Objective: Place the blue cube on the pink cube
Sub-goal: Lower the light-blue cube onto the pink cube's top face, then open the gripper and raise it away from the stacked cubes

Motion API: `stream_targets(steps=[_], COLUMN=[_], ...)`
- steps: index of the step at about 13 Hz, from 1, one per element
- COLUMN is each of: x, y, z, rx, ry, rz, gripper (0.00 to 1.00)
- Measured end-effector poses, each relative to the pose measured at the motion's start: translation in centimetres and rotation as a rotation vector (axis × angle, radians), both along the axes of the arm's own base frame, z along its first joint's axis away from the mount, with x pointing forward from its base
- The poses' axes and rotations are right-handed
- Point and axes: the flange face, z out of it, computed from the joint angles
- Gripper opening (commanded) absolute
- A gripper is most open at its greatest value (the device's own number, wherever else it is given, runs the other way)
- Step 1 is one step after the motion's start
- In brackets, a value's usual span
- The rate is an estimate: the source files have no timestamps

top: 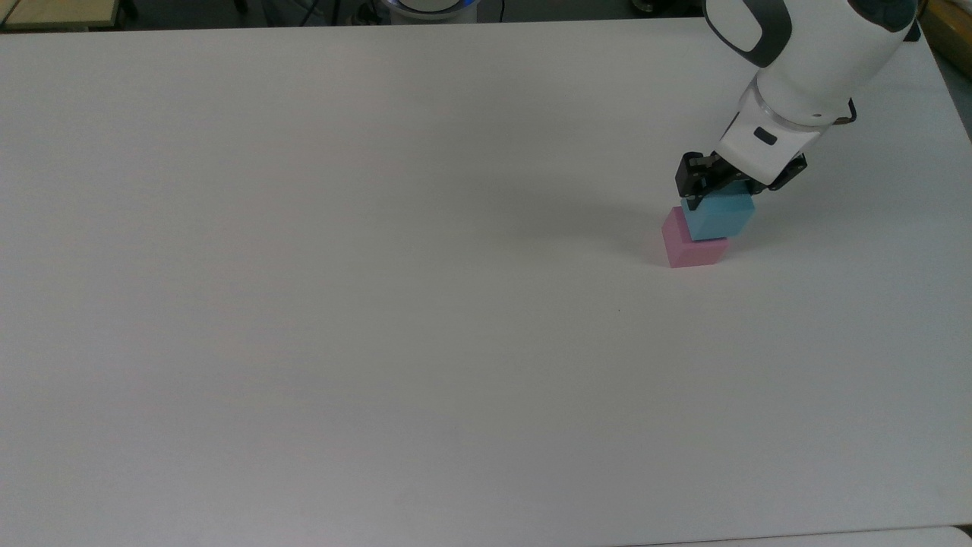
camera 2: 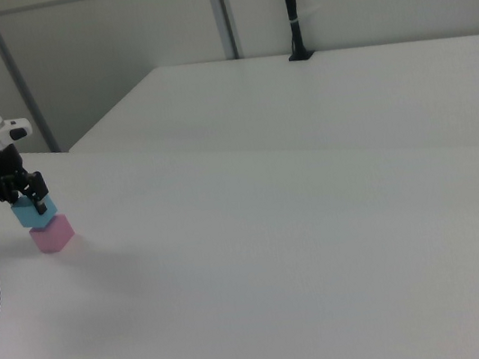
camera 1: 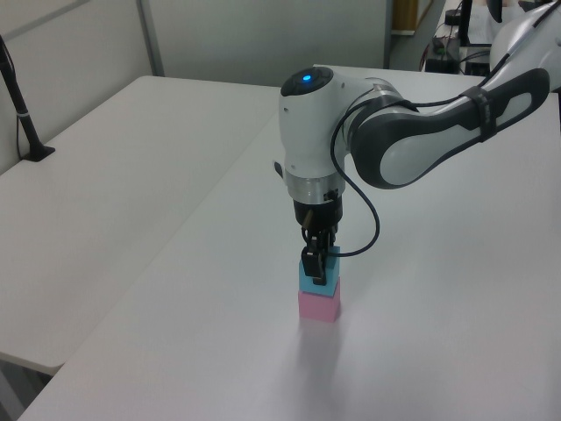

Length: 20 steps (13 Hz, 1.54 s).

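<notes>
The light blue cube (top: 717, 219) rests on top of the pale pink cube (top: 692, 249) near the top view's right side, shifted slightly toward the right of the pink one. My gripper (top: 721, 199) comes down from above and is shut on the blue cube, with a black finger on each side. The left view has the blue cube (camera 1: 323, 281) stacked on the pink cube (camera 1: 318, 307), with the gripper (camera 1: 316, 266) over it. From the right view, the blue cube (camera 2: 33, 214), pink cube (camera 2: 52, 235) and gripper (camera 2: 28, 200) sit at the far left.
The white table (top: 380, 304) stretches wide and bare to the top view's left of the stack. Its edge (top: 953, 99) runs close on the top view's right. A second white table (camera 1: 79, 202) with a black post (camera 1: 21, 105) stands alongside.
</notes>
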Motion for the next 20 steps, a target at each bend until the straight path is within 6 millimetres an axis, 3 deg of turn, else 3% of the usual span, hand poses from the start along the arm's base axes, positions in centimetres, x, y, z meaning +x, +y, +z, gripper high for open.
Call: stream_targets(steps=[1,4,5,6,9,10,14,17,20], x=[0.1,0.3,0.4,0.5,0.5,0.5,0.5,-0.2,-2.4], y=[0.0,-0.2,-0.4,-0.4,-0.4,-0.4,-0.4,-0.9,-3.5], z=[0.0,-0.1,-0.2,-0.4,-1.1,-1.3,-0.9,3.3,12.1], rx=[0.006,0.007,0.006,0.004,-0.002,-0.003,0.0,0.007,0.009], ry=[-0.006,-0.006,-0.005,-0.003,0.006,0.007,0.003,-0.008,-0.016], rz=[-0.007,-0.013,-0.015,-0.016,-0.016,-0.016,-0.016,-0.019,0.016], gripper=[0.4,0.42,0.46,0.77,0.87,0.99,1.0,1.0,1.0])
